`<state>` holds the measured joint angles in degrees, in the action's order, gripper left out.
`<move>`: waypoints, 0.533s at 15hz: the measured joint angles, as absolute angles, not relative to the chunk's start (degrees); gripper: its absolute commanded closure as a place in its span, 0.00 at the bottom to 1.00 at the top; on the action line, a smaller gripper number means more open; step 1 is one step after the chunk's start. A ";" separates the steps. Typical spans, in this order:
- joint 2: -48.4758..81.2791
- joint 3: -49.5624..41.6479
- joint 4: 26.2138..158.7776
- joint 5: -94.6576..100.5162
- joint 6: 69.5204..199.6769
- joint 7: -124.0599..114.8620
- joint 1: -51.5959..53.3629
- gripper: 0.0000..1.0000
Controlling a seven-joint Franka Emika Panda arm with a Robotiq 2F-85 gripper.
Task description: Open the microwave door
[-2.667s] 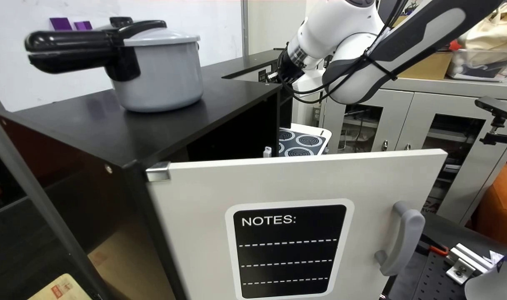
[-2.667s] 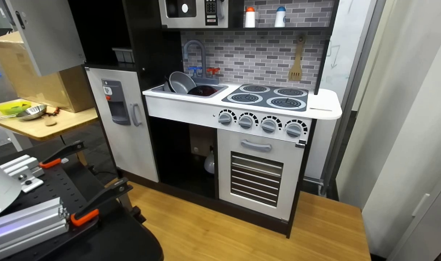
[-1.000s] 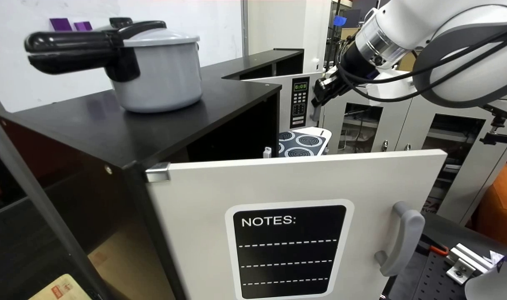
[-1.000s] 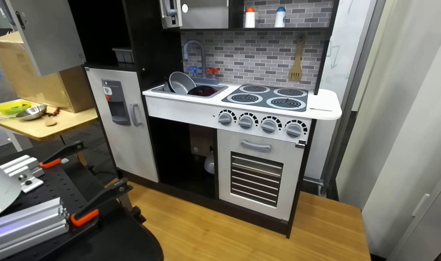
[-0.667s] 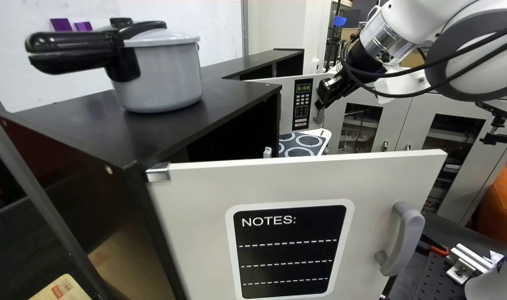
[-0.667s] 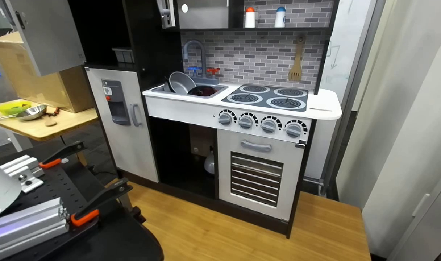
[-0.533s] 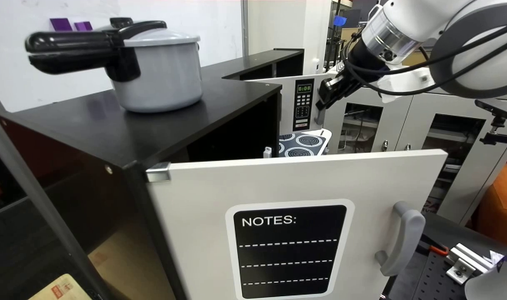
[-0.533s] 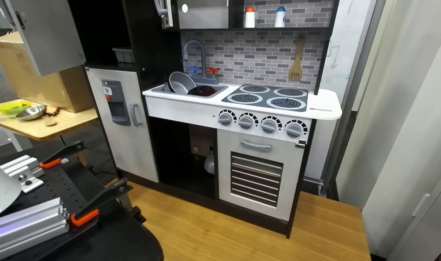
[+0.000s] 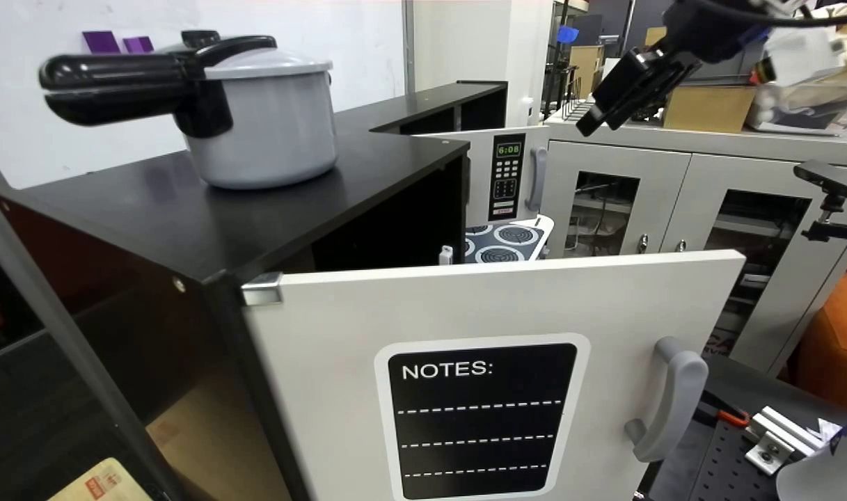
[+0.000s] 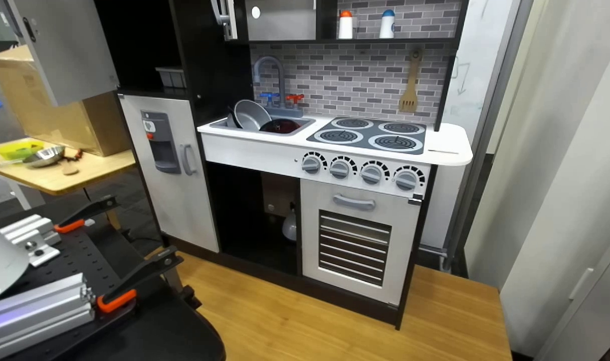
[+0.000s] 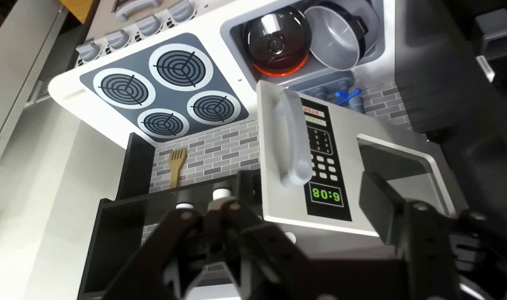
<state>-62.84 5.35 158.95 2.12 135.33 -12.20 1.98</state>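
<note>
The microwave door stands swung out from its cabinet in an exterior view, its control panel and grey handle facing outward. In an exterior view the door appears almost edge-on, baring the grey microwave interior. My gripper hangs above and to the side of the handle, apart from it. Seen from the wrist, the door lies beyond my gripper; its fingers are spread wide with nothing between them. There the handle shows whole and free.
A cupboard door marked NOTES juts out in front of the kitchen. A grey pot rests on top. Below the microwave are the sink with pans and a stove top. Two bottles share the shelf beside it.
The microwave door, closed at first, has swung open. Half a second ago my gripper was at the handle; since then its fingers have spread, and it has moved up and away.
</note>
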 measured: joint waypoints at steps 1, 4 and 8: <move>-64.95 5.11 159.42 2.05 133.71 -11.93 2.40 0.21; -65.53 5.05 160.00 2.04 133.25 -11.86 2.70 0.21; -65.05 5.04 160.00 2.04 133.26 -11.85 2.70 0.21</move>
